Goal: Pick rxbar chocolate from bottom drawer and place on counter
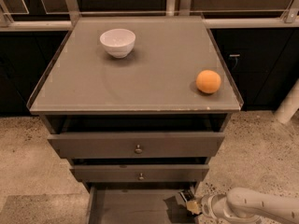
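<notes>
The bottom drawer [131, 206] is pulled out at the foot of the cabinet, and its bare floor shows. My gripper [189, 202] reaches in from the right and sits low over the drawer's right side. A small dark shape [173, 201] shows right at the gripper's tip. It looks like the rxbar chocolate, but I cannot tell whether it is held. The counter [140, 78] is the grey glossy cabinet top above.
A white bowl [117, 42] stands at the counter's back left and an orange [208, 81] at its right front. The two upper drawers [135, 146] stand slightly open. Dark cabinets line the back, and there is a speckled floor on both sides.
</notes>
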Controlling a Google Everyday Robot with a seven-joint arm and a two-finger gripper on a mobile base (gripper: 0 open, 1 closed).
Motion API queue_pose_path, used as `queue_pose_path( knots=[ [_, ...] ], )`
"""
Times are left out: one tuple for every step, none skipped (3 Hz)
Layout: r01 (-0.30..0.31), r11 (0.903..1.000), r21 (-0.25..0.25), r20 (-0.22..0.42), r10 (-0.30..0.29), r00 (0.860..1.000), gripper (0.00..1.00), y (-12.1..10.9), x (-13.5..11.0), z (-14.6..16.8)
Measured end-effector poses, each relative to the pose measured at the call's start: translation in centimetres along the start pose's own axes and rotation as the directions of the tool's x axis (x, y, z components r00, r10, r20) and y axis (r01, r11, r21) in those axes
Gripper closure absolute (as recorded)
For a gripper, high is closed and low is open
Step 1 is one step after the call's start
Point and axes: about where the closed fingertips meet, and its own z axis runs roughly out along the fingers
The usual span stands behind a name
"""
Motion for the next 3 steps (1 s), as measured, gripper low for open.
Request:
queue_pose_path(
  knots=[
    [-0.001,0.9989,-0.046,-0.021,0.0,1.0,1.0,2.0,0.0,-2.4],
    [-0.018,0.9956,-0.092,-0.039,0.014,0.999,1.0,5.7,-0.9,-7.7],
    [0.025,0.9946,-0.101,-0.049,-0.03,0.998,1.0,8.0,-5.5,-13.4]
  ],
)
